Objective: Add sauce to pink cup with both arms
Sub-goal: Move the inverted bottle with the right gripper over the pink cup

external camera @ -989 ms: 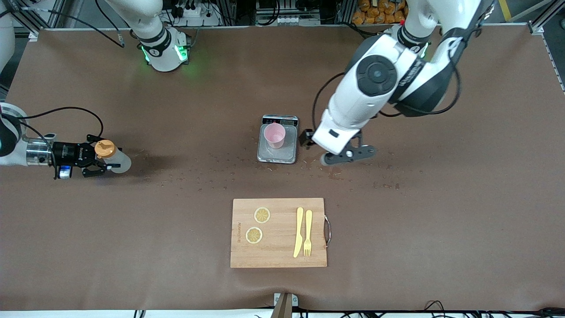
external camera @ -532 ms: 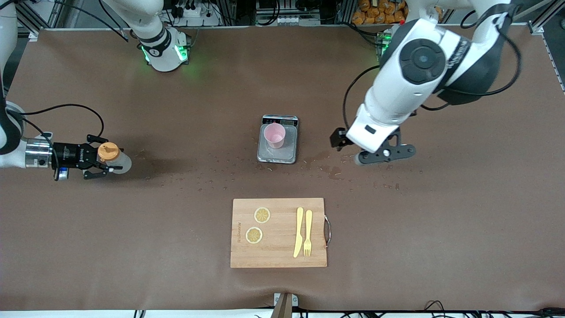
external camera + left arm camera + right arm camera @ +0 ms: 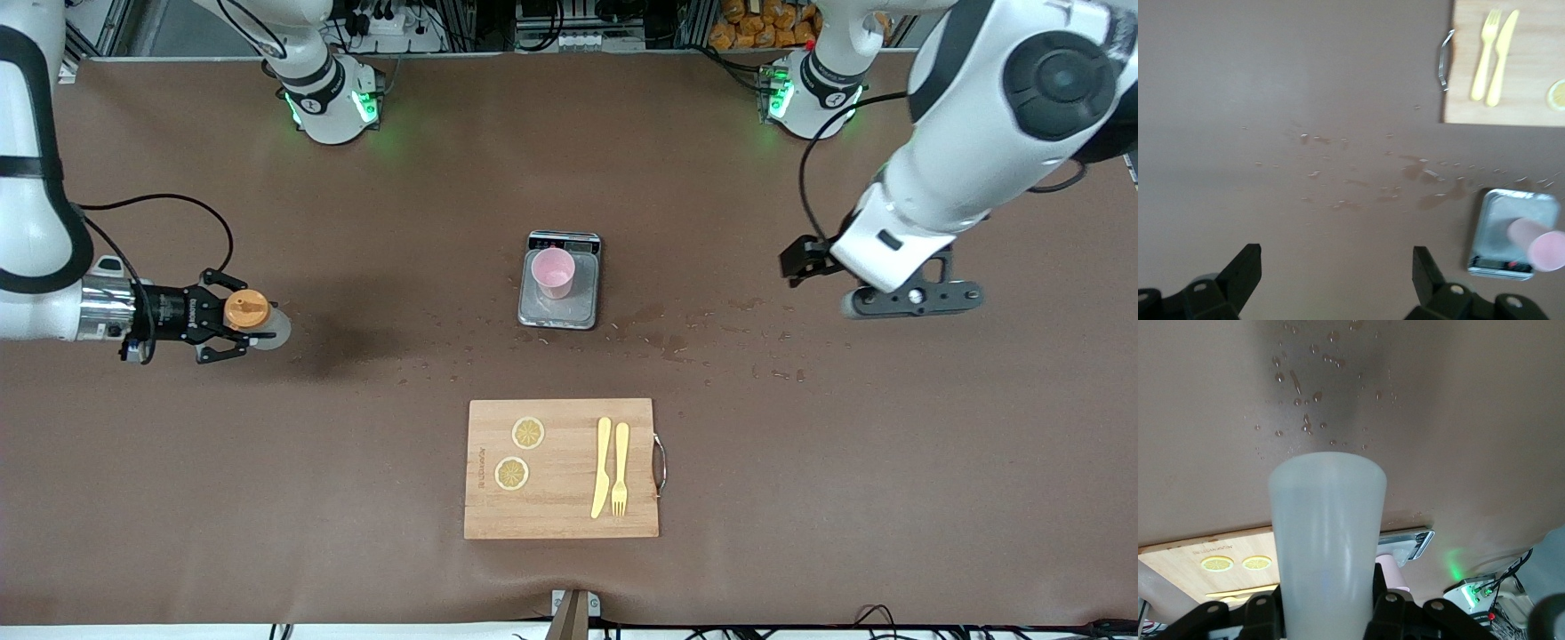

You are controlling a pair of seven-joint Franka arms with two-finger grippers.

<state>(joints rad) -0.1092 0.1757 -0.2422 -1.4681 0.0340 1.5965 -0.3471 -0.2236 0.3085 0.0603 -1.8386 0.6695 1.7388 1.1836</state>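
Away from the sauce point(image 3: 1328, 540), the pink cup point(image 3: 1390, 570) is in plain view.

Wide worktop point(image 3: 373, 462) with a matte brown covering, evenly lit from above, speckled mid-surface with small wet droplets point(image 3: 676, 342). Aluminium frame rails point(image 3: 1089, 44) run along its edge by the bases, with dark shelving, tangled black cables point(image 3: 373, 18) and orange packets point(image 3: 756, 22) above. Green glow falls on the covering there.
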